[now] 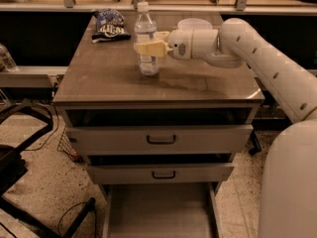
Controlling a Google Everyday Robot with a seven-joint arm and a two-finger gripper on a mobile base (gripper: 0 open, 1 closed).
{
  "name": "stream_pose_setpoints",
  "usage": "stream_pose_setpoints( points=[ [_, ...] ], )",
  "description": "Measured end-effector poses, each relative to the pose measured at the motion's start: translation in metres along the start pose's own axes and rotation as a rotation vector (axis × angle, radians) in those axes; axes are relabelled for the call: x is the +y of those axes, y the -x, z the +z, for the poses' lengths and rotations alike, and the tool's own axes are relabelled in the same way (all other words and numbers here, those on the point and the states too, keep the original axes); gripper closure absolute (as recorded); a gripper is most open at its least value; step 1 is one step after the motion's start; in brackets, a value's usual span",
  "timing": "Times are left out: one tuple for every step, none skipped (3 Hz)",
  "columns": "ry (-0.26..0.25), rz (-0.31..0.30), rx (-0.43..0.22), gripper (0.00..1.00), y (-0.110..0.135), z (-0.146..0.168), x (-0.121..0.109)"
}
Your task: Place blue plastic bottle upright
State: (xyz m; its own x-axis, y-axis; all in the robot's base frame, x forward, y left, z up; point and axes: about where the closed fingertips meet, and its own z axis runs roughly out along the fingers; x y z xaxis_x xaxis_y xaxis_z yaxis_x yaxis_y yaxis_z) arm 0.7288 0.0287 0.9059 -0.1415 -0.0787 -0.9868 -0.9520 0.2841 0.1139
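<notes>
Listing hazards, largest first: cabinet top (pixel 109 78), arm (pixel 267 58)? (Operator)

Top looks level; low risk. Arm reaches across it; a sideways pull-out could drag the load over. (Technician)

And the blue plastic bottle (pixel 146 26)? (Operator)

It stands upright on the top, front of centre, base apparently seated. The gripper (pixel 147 43) clasps its waist; an uneven release could tip it toward the snack bag (pixel 110 24). (Technician)

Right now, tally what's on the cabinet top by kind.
Bottle: 1, the blue plastic bottle, upright, with the gripper at its middle, jaws around it.
Snack bag: 1, back left.
Bowl: 1, behind the gripper.
Total: 3.
</notes>
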Motion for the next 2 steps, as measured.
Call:
stream_pose_setpoints(
  points=[
    [0.002, 0.000, 0.000, 0.98, 0.0007, 0.0010, 0.0006],
    [0.006, 0.000, 0.000, 0.77, 0.0008, 0.0037, 0.0018]
  ],
)
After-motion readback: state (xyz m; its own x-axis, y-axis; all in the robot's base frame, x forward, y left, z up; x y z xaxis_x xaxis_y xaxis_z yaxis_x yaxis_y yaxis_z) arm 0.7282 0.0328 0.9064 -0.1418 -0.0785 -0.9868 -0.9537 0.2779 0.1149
